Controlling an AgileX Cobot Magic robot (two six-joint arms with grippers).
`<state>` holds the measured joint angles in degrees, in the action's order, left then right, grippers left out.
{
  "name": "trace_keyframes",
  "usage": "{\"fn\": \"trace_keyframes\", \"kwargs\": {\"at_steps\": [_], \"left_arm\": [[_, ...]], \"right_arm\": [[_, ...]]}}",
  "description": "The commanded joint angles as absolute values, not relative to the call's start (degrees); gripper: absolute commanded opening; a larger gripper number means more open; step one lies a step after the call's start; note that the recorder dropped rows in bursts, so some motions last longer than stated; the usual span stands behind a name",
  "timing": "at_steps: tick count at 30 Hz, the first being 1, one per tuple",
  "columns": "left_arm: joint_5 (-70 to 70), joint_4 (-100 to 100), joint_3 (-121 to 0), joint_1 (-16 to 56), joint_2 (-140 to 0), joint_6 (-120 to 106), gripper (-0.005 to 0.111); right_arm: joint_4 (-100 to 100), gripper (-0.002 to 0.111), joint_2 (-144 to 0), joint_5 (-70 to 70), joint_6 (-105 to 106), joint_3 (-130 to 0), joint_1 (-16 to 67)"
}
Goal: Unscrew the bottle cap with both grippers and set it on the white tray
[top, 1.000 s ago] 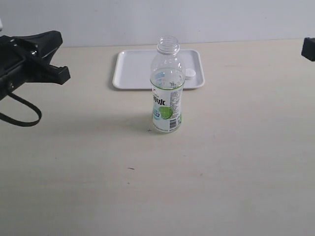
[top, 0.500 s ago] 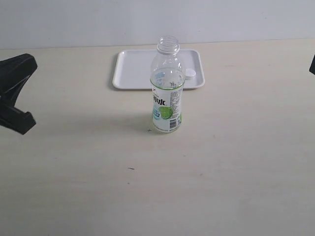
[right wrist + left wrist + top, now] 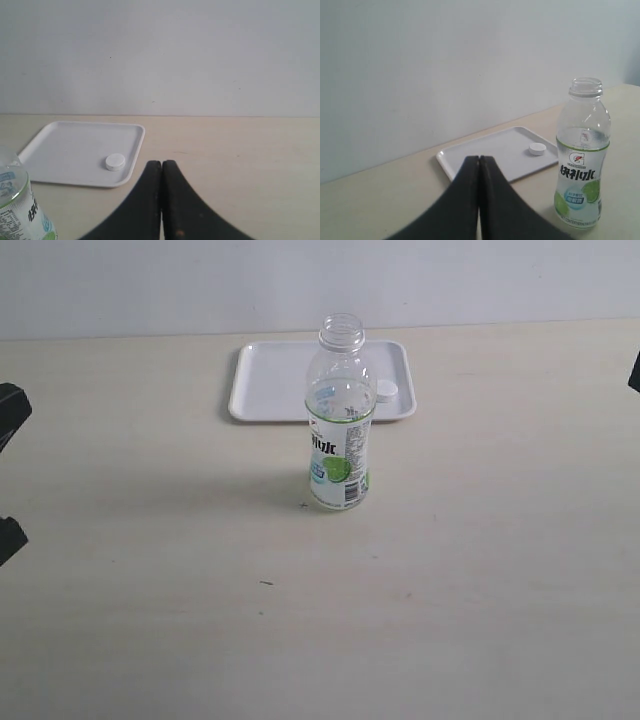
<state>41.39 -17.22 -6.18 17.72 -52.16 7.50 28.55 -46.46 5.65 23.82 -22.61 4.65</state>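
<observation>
The clear plastic bottle (image 3: 340, 420) stands upright at the centre of the exterior view on the pale matte table (image 3: 480, 570), its neck open. The small round white bottle cap (image 3: 386, 390) lies flat near the right edge of the smooth, round-cornered white tray (image 3: 270, 390), upper middle, behind the bottle. The left gripper (image 3: 479, 159) and right gripper (image 3: 161, 163) each have tapered black jaws clenched together on nothing.

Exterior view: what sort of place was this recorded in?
Probably a robot test bench: a beige tabletop against a plain pale wall, holding an uncapped clear plastic bottle and a flat white rectangular tray with a small round white cap on it.
</observation>
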Motion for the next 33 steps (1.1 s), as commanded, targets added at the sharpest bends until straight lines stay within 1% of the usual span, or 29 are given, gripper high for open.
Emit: {"fn": "trace_keyframes", "kwargs": {"at_steps": [1, 8, 10, 14, 21, 25, 29, 33], "left_arm": [[40.81, -17.18, -5.98, 17.83, -51.72, 7.88, 0.000], [40.81, -17.18, -5.98, 17.83, -51.72, 7.88, 0.000], [38.64, -17.33, -5.98, 17.62, -51.34, 7.73, 0.000], [25.90, -17.13, -5.98, 14.20, -44.50, 14.16, 0.000], [-0.30, -17.00, -5.98, 6.37, -26.30, 20.14, 0.000], [-12.58, -16.92, -5.98, 4.60, -17.18, 20.77, 0.000], [-19.95, -16.92, -5.90, 4.60, -9.80, 21.21, 0.000], [-19.96, -16.92, -4.72, 4.60, -3.05, 21.21, 0.000]], "right_arm": [[28.53, 0.000, -46.03, 5.87, 23.85, -22.45, 4.64], [28.53, 0.000, -46.03, 5.87, 23.85, -22.45, 4.64], [28.53, 0.000, -46.03, 5.87, 23.85, -22.45, 4.64], [28.53, 0.000, -46.03, 5.87, 23.85, -22.45, 4.64], [28.53, 0.000, -46.03, 5.76, 23.85, -22.45, 4.64], [28.53, 0.000, -46.03, 5.72, 23.85, -22.45, 4.64], [28.53, 0.000, -46.03, 5.72, 23.85, -22.45, 4.64], [28.53, 0.000, -46.03, 5.72, 23.85, -22.45, 4.64]]}}
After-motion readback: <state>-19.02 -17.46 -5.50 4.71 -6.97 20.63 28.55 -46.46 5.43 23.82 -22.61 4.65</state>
